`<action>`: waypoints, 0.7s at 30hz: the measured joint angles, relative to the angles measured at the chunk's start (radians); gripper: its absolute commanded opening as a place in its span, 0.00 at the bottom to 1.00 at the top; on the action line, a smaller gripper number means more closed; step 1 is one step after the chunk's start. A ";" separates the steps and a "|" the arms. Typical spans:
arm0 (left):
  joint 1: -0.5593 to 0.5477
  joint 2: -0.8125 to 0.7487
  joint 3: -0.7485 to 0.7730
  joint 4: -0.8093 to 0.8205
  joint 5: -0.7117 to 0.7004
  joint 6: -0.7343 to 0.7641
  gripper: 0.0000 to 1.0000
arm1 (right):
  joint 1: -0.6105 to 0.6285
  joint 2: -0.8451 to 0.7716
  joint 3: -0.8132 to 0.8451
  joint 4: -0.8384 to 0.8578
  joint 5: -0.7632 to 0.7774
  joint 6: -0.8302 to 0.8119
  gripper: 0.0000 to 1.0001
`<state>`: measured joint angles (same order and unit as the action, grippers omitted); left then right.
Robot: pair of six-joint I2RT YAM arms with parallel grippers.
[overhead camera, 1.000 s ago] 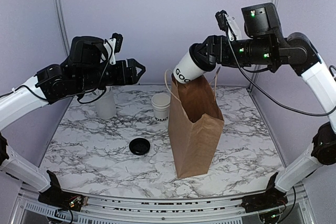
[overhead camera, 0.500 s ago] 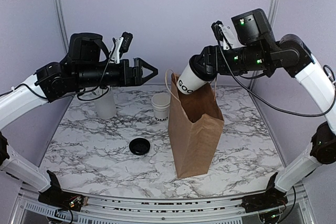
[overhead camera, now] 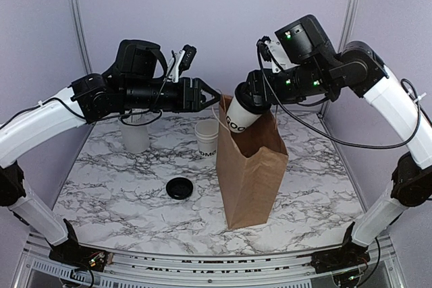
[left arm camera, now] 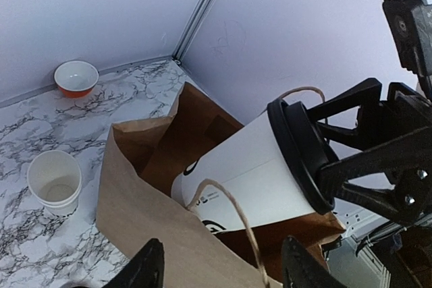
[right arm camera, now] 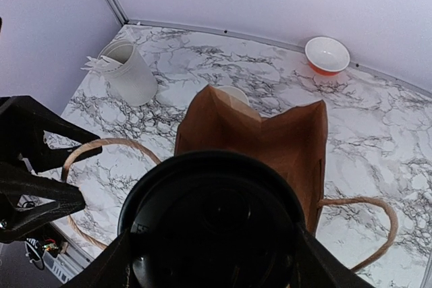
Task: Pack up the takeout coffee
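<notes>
**Cup tilted into bag mouth, right pincer holding it**

Takeout coffee, a white paper cup with black lettering and a round black plastic lid (overhead camera: 237, 114), sits just above centre of the top view. It is tilted, with the base down-left inside the open top of the brown paper bag (overhead camera: 251, 166) and the lid up-right. The right pincer (overhead camera: 255, 98) is clamped on the cup at the lid end. In the right wrist view the lid fills the lower middle, with the bag mouth right behind it.

The bag stands upright at centre on the white marble tabletop (overhead camera: 324, 187). The left pincer (overhead camera: 213, 95) is spread wide and holds nothing. It is just left of the bag's top edge by the twine handle (left arm camera: 229, 214); can't tell if it touches.

Left of the bag:
- stack of lidless white paper cups (overhead camera: 206, 138)
- loose black plastic lid (overhead camera: 179, 187), lower down
- white plastic tumbler (overhead camera: 135, 136), further left

A small orange bowl (left arm camera: 75, 77) is at the upper left of the left wrist view.
</notes>
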<state>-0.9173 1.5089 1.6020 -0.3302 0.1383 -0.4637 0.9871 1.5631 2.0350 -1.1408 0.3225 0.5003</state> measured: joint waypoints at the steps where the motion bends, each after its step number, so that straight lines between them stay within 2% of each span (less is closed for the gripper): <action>1: -0.001 0.011 0.005 -0.004 -0.001 -0.005 0.43 | 0.002 0.004 0.006 -0.005 0.003 0.000 0.57; 8: -0.010 0.034 0.023 -0.023 -0.009 0.003 0.04 | 0.010 0.030 0.017 -0.042 0.006 -0.002 0.57; 9: -0.012 0.034 0.023 -0.023 -0.010 0.002 0.02 | 0.010 0.036 0.017 -0.045 0.005 -0.003 0.57; 21: -0.024 0.024 0.022 -0.035 -0.044 0.003 0.00 | 0.010 0.090 0.004 -0.073 0.002 -0.007 0.56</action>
<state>-0.9409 1.5326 1.6238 -0.3656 0.0944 -0.4606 0.9970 1.6527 2.0392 -1.2137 0.3244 0.4931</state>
